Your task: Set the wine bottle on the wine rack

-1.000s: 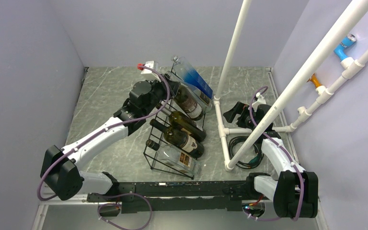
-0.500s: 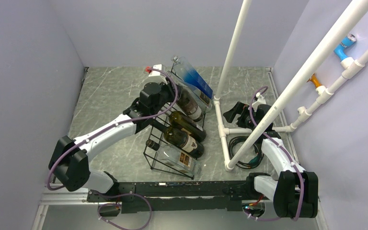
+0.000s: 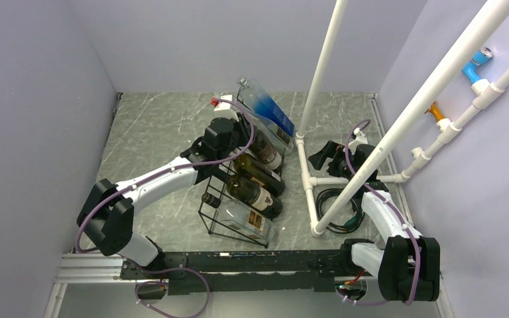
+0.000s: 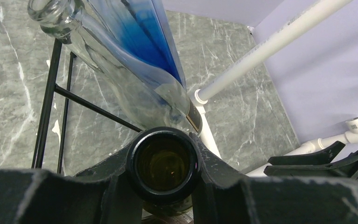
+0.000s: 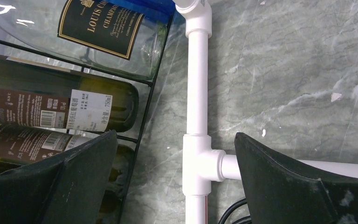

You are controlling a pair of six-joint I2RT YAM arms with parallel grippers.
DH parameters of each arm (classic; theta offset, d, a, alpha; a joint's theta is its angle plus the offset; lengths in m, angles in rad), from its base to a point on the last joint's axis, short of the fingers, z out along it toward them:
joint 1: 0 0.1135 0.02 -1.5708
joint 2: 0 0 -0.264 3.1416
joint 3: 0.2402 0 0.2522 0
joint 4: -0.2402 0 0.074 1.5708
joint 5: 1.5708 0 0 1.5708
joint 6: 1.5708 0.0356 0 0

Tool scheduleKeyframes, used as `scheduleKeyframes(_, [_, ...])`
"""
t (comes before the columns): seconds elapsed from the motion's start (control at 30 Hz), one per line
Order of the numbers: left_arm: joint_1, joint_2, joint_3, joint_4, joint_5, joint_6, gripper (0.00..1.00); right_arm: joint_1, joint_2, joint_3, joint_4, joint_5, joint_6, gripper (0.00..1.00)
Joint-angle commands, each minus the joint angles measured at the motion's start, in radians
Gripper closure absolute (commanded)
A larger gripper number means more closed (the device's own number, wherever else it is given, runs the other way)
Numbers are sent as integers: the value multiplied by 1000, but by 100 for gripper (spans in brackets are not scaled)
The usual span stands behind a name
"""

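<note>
From above, your left arm (image 3: 166, 175) reaches over the grey stone-look surface (image 3: 146, 126) to the wine rack (image 3: 213, 213). The rack is thin black wire. It stands mid-surface and runs from the near edge toward the far edge. The wine bottle (image 3: 263, 150) is dark glass. It lies slanted in the rack, in the third slot from the far end, so I think the job is almost done. The left jaws sit at its neck. A clear colourless bottle lies next to it on the far side, with a blue one beyond. Three more bottles lie nearer to you.

From the left wrist, you look right down the round open mouth of the wine bottle (image 4: 163, 164). The black fingers (image 4: 226, 189) are closed tight on the neck, one on each side. I think that snug hold keeps the smooth glass from sliding.

From the right wrist, the right jaws are wide open and hold nothing. They hang over a smooth white pipe (image 5: 198, 116), just beside the round bottle bottoms and paper labels. The right arm seems parked there to stay out of your way.
</note>
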Motion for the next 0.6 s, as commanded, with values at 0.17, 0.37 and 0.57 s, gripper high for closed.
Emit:
scheduleKeyframes(0.17, [-16, 13, 55, -33, -27, -102, 85, 1, -5, 1, 47, -15, 1, 0])
scheduleKeyframes(0.37, [-16, 13, 66, -109, -38, -137, 61, 1, -8, 1, 48, -14, 1, 0])
scheduleKeyframes(0.57, [-16, -7, 68, -157, -55, -137, 44, 2, -9, 0, 46, -13, 0, 0])
